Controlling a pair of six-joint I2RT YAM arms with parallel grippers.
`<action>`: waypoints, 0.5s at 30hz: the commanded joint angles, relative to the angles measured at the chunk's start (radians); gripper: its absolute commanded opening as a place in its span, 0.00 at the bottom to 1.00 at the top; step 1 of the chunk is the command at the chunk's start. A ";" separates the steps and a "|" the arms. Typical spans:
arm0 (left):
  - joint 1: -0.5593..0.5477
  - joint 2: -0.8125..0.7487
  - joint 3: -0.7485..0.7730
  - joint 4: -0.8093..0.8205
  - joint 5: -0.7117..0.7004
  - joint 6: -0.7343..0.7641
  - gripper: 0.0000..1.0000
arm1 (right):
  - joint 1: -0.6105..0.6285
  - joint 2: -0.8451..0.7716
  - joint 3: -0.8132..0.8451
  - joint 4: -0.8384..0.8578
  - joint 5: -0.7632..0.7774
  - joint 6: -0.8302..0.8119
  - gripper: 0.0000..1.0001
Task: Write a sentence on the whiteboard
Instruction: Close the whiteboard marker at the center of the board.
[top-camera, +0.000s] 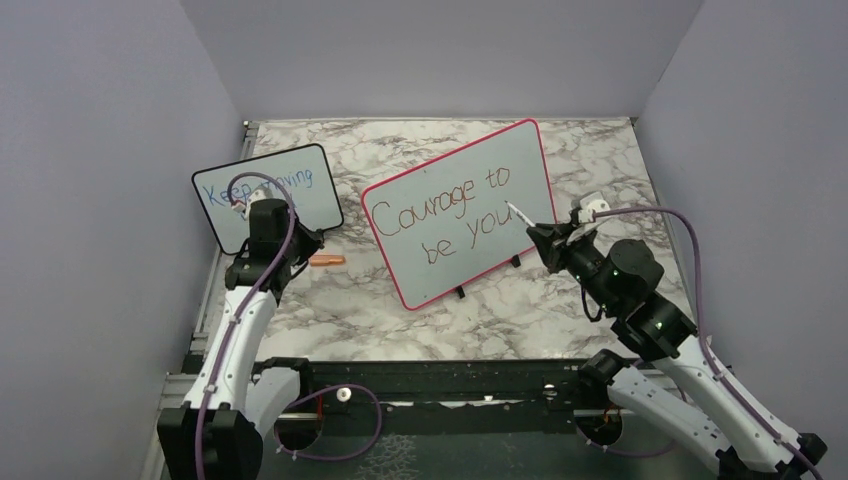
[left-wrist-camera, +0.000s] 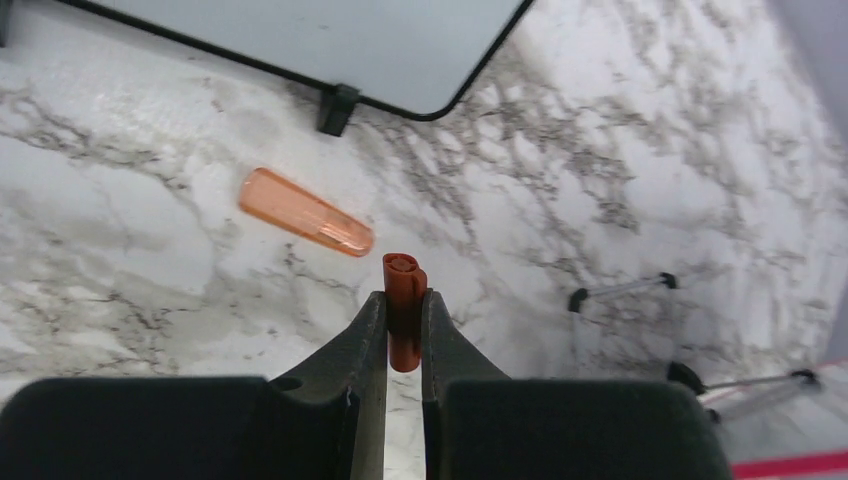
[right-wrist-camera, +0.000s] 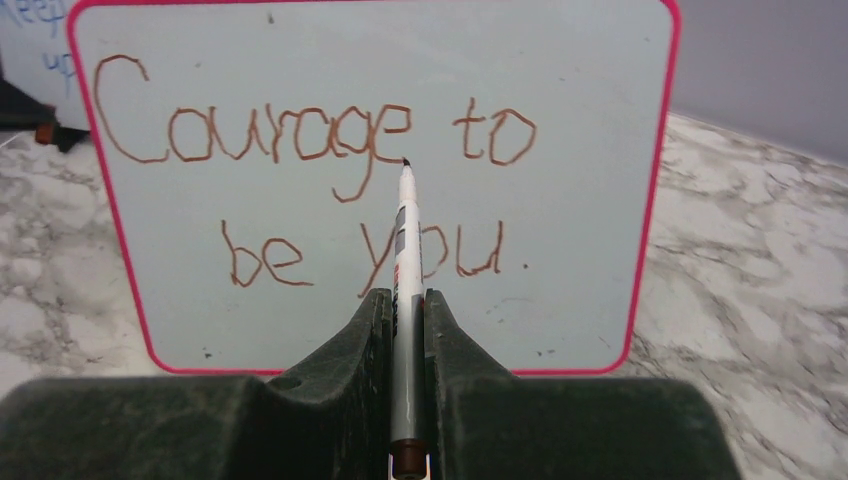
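the whiteboard (right-wrist-camera: 600, 280) stands on small black feet (top-camera: 460, 292) at the centre of the marble-patterned table (top-camera: 350, 330). it leans back, so its face tilts up toward the right arm. it is a smooth, pale, glossy panel with rounded corners and a thin red-pink frame.

the sentence (right-wrist-camera: 330, 140) occupies 2 lines in thin red-brown strokes: "courage to" above "be you." the closing full stop is present, so the writing step appears complete.

the right gripper (right-wrist-camera: 405, 300) is clamped on the marker (right-wrist-camera: 405, 220). the slim white-grey barrel runs lengthwise between the 2 dark fingers, which keeps the nib pointed at the board face. in the right wrist view the nib lies over the first line. whether it touches the surface cannot be determined.

the left gripper (left-wrist-camera: 404, 300) is closed on a small red-orange cap (left-wrist-camera: 403, 270). the cap is opaque plastic with a hollow end, and it is held above the table, probably to keep it ready for recapping. a translucent orange tapered piece (left-wrist-camera: 305, 212) lies flat on the table near it.

the smaller black-framed board (top-camera: 310, 205), with blue writing, stands behind the left arm, close beside the task board.
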 joint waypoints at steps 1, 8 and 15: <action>0.003 -0.082 0.072 0.040 0.156 -0.079 0.00 | -0.005 0.058 -0.013 0.166 -0.220 -0.038 0.01; -0.009 -0.113 0.098 0.200 0.329 -0.236 0.00 | -0.004 0.168 -0.019 0.361 -0.365 -0.013 0.01; -0.130 -0.110 0.142 0.352 0.279 -0.321 0.00 | 0.019 0.223 -0.049 0.553 -0.398 0.050 0.01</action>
